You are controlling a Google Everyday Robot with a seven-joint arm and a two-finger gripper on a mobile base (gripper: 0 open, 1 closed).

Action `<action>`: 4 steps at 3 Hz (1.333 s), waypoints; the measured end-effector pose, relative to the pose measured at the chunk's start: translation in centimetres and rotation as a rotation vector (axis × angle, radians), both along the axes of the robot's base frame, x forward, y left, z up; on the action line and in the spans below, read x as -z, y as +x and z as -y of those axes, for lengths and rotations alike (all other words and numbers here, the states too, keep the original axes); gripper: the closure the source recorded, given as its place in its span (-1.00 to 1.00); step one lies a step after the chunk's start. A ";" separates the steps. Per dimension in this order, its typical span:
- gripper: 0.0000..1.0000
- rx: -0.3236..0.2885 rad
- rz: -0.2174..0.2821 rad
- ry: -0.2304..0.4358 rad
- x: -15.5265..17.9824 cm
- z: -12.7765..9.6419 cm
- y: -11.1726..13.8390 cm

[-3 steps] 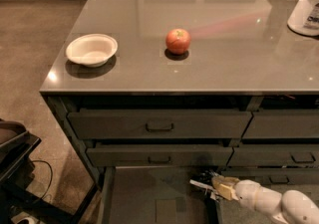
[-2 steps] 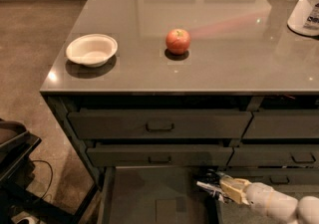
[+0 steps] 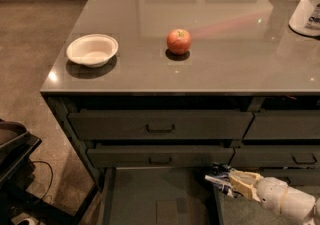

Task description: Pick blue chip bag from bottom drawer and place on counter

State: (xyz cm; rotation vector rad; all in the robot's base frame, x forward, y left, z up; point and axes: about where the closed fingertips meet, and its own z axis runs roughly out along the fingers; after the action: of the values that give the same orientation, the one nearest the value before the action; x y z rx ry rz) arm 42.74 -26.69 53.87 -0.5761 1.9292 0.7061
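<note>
1. The white arm (image 3: 287,201) reached in from the lower right, stretched almost level and pointing left. Its gripper (image 3: 229,180) hung over the right side wall of the open bottom drawer (image 3: 150,194), below the two handled drawers (image 3: 160,126).
2. The gripper's tan fingers (image 3: 244,183) looked closed on the blue chip bag (image 3: 216,172).
3. Above, the glossy grey-brown counter (image 3: 225,69) held a white bowl (image 3: 92,50) at left, a red-orange apple (image 3: 178,41) near the middle and a white container (image 3: 306,6) at far right. A brown floor (image 3: 35,44) lay to the left.
4. The bag was small, crinkled and dark blue with white patches, held at the gripper's tip above the drawer's flat grey floor.
</note>
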 end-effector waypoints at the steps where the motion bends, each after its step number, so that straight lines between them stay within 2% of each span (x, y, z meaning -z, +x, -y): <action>1: 1.00 0.000 0.000 0.000 0.0 0.0 0.0; 2: 1.00 -0.020 0.043 -0.050 -3.4 -0.1 -0.8; 3: 1.00 -0.047 0.177 -0.170 -12.5 -0.1 -3.2; 4: 1.00 -0.059 0.307 -0.258 -21.0 0.1 -5.6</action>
State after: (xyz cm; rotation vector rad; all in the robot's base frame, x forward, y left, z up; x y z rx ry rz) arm 37.18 -26.82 74.89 -0.8523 1.7289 0.3792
